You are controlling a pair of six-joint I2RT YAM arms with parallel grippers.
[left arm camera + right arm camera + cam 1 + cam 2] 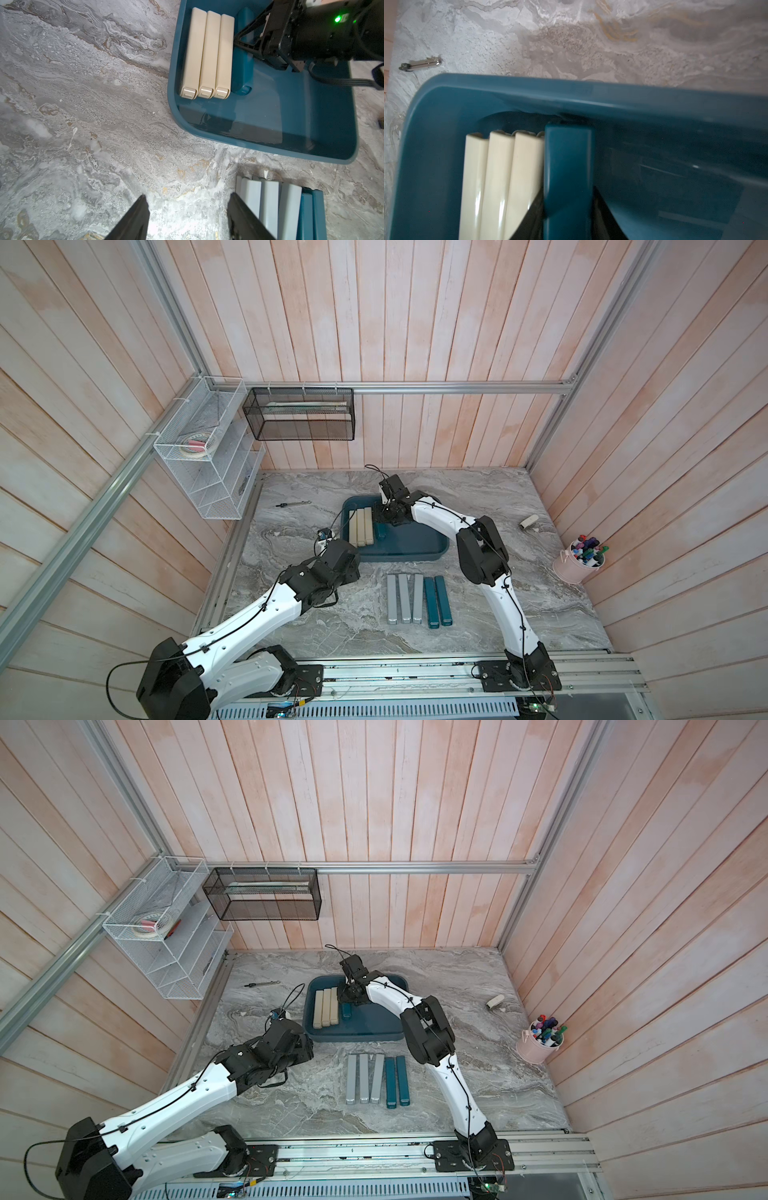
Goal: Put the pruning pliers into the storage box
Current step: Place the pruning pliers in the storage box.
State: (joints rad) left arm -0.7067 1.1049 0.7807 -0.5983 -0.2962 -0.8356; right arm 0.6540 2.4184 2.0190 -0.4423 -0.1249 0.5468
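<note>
The dark teal storage box [415,558] [361,1038] stands mid-table. Three beige pruning pliers [361,526] [207,54] [500,176] lie side by side in it. My right gripper [568,189] is down inside the box, its jaws pressed on both sides of one dark teal pruning pliers [568,166] [380,533] lying beside the beige ones. Three light grey pliers [404,599] [270,199] and two dark teal ones [437,601] [311,216] lie in a row on the table in front of the box. My left gripper [188,195] hangs open and empty over bare table, left of the grey ones.
A thin silver tool [293,504] [421,63] lies behind the box to the left. A stubby beige piece [528,521] and a pink bucket of markers [579,560] sit at the right. A white wire rack [208,456] and a black mesh basket [299,414] hang on the wall.
</note>
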